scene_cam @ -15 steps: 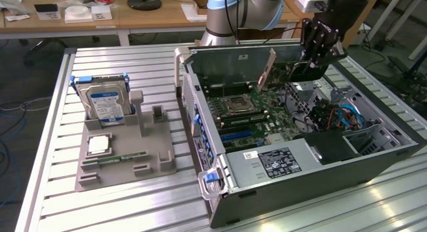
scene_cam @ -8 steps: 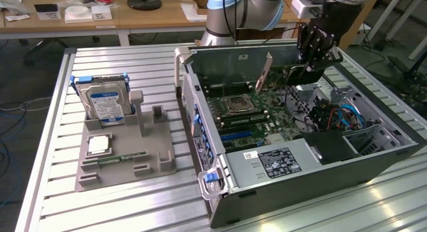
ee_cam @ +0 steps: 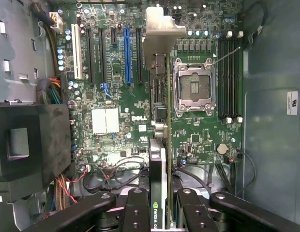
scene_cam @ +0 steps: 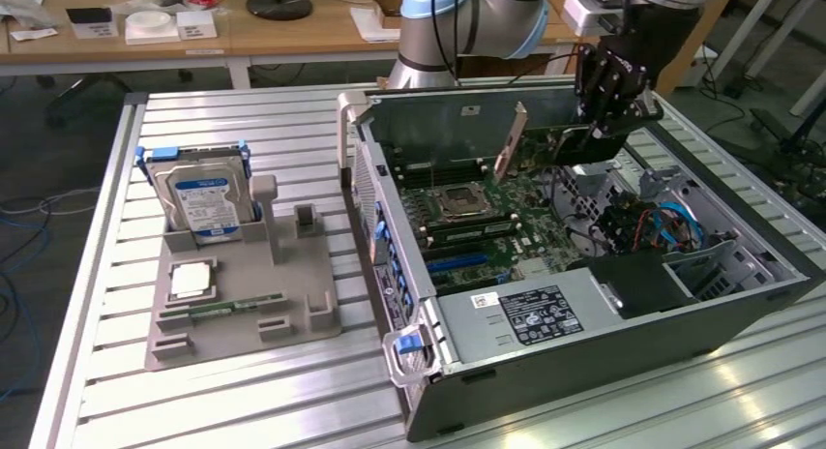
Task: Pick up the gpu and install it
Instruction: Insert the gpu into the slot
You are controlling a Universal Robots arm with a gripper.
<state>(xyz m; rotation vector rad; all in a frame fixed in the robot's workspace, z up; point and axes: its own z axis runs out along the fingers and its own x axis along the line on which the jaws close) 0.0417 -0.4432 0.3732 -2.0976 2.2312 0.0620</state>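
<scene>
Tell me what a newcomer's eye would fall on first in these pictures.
The gripper, shut on the gpu, holds it edge-on above the motherboard inside the open computer case on the exterior view's right. On its left, a blue-labelled hard drive stands upright in a grey fixture.

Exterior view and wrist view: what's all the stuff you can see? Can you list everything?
table: one, silver, under everything
grey holder: one, grey, on the table, exterior view's left
hard drive: one, silver with blue label, upright in the grey holder
memory stick: one, green, standing on its long edge in the grey holder
computer case: one, dark grey, open, on the table, exterior view's right
motherboard: one, green, inside the computer case
gpu: one, black, edge-on above the motherboard
robot arm: one, silver and blue, behind the computer case
gripper: one, black, shut on the gpu
</scene>
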